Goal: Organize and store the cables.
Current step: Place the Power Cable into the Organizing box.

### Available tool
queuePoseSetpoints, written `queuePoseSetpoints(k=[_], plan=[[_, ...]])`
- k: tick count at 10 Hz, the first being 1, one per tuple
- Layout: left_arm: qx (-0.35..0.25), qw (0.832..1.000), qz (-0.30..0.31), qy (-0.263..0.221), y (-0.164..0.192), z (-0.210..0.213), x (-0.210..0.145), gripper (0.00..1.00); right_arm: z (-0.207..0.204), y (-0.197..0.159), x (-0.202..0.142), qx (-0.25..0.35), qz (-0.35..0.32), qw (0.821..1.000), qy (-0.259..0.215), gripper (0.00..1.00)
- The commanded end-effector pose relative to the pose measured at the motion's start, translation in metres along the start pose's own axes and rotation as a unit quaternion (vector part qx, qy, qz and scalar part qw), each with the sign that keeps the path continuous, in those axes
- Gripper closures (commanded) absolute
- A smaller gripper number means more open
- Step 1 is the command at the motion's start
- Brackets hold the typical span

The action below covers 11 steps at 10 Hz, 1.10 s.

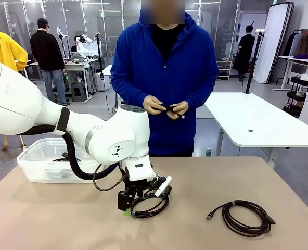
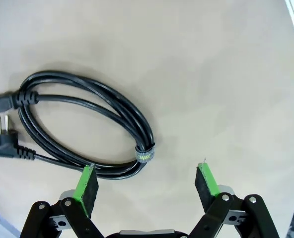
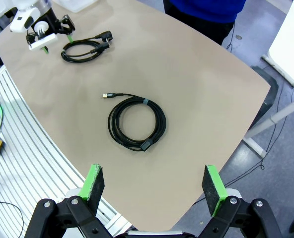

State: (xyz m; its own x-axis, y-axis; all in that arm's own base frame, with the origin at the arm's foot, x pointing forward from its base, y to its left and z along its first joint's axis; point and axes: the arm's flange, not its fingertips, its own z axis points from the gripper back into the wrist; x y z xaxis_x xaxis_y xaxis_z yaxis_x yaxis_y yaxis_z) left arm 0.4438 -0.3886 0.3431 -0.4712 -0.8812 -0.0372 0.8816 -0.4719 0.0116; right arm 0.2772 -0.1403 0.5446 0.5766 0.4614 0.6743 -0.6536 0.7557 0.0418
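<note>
The left gripper (image 2: 146,168) hangs spread wide and empty over the strapped power cable (image 2: 143,154) on the desk (image 2: 211,74); the right gripper (image 3: 152,171), likewise released, overlooks another coiled cable (image 3: 111,125) lying well apart.

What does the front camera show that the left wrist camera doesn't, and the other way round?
Front view: a person's hands working a small cable, a clear bin, and a second coiled cable on the table. Left wrist view: the two-pin plug and strap of the power cable, up close. Both: that power cable lying before the open left claw.
</note>
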Motion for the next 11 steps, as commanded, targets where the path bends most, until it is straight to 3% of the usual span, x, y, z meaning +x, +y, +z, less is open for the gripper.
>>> queuePoseSetpoints(k=[1, 2, 3, 11], plan=[[-0.045, 0.998, -0.033, -0.035, -0.015, 0.008, -0.012, 0.01, 0.000, 0.001, -0.002, 0.004, 0.007, 1.000, -0.002, 0.00], [-0.054, 0.995, -0.033, -0.082, -0.018, 0.013, -0.016, 0.01, 0.000, 0.001, -0.002, 0.004, 0.007, 1.000, -0.002, 0.00], [-0.013, 1.000, -0.020, -0.013, -0.002, 0.001, 0.000, 0.01, 0.000, 0.001, -0.002, 0.004, 0.007, 1.000, -0.002, 0.00], [-0.021, 0.999, -0.026, -0.019, -0.004, 0.002, -0.001, 0.01, 0.000, 0.001, -0.002, 0.004, 0.007, 1.000, -0.002, 0.00]])
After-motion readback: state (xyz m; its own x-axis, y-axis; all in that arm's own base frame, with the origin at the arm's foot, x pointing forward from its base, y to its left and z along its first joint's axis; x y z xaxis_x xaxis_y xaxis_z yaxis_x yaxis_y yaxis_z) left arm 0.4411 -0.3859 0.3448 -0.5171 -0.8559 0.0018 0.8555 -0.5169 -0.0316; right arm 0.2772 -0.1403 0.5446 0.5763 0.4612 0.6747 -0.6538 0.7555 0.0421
